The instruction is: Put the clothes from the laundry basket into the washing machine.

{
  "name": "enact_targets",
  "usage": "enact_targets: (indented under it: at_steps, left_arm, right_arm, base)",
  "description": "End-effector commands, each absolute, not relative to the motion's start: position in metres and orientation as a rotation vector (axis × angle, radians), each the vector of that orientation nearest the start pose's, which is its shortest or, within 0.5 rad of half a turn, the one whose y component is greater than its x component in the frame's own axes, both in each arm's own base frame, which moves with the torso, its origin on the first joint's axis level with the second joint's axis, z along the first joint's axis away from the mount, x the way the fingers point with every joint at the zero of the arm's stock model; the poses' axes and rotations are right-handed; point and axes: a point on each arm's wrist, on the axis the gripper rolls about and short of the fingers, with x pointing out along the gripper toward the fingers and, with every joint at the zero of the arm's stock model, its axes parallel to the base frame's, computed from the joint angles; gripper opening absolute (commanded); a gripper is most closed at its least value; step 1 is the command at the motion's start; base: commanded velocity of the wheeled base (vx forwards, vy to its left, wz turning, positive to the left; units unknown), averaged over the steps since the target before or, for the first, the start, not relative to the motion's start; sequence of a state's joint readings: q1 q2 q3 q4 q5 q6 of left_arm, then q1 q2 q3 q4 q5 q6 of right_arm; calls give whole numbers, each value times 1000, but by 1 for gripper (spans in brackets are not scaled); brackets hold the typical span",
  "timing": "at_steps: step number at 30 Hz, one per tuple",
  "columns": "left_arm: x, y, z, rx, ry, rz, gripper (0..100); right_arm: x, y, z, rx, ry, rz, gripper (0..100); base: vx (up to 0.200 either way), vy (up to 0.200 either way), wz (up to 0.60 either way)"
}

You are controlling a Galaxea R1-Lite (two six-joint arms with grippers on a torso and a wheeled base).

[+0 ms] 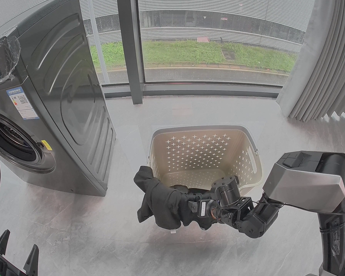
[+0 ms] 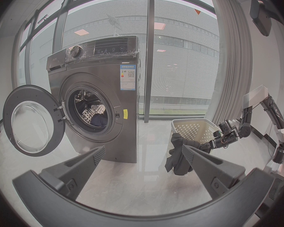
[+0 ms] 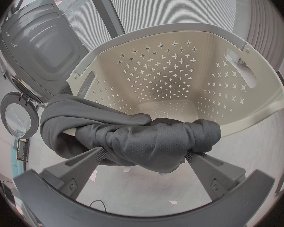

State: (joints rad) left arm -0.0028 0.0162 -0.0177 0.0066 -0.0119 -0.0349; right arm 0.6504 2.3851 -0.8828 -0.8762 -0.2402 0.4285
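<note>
- The right gripper (image 3: 144, 155) is open at a bunched, dark grey mesh-knit garment (image 3: 142, 139). The garment sags across the near rim of the cream plastic laundry basket with star-shaped holes (image 1: 203, 150), and one end trails outside.
- The step in hand looks like the grasp. Once the jaws have closed, lift the garment clear of the rim first so the trailing end cannot drag the basket, then swing left to the open drum of the grey front-loading washing machine (image 2: 90, 111).
- The left gripper (image 2: 142, 148) hangs low with its fingers spread, holding nothing.
- The cloth looks limp and finely perforated, so it is likely to snag.
</note>
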Motion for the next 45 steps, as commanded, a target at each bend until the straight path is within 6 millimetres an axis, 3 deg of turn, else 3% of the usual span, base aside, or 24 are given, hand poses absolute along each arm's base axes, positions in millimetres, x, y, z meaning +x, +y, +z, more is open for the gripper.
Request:
enact_targets:
  at_steps: [1, 4, 14, 15, 25, 29, 45]
  left_arm:
    - [-23, 0, 76, -35, 5, -15, 100]
    - [-23, 0, 76, -37, 5, -14, 100]
    - [-23, 0, 76, -37, 5, -14, 100]
    - [-23, 0, 76, -37, 5, -12, 100]
    - [-23, 0, 76, -37, 5, -12, 100]
    - [-23, 0, 76, -38, 6, -12, 100]
    - [-23, 0, 76, -38, 6, -11, 100]
  right_arm:
    - [315, 232, -24, 142, 635, 262, 100]
    - [322, 233, -32, 154, 626, 227, 100]
    - [325, 236, -30, 165, 609, 221, 100]
    - [324, 237, -30, 164, 609, 224, 0]
    - [312, 246, -27, 168, 617, 250, 0]
    - [303, 248, -17, 175, 603, 270, 0]
    - [262, 220, 59, 207, 507, 305, 0]
  base:
    - [0, 0, 0]
    - [0, 0, 0]
    - [0, 0, 0]
    - [0, 0, 0]
    - [0, 0, 0]
    - [0, 0, 0]
    - [0, 0, 0]
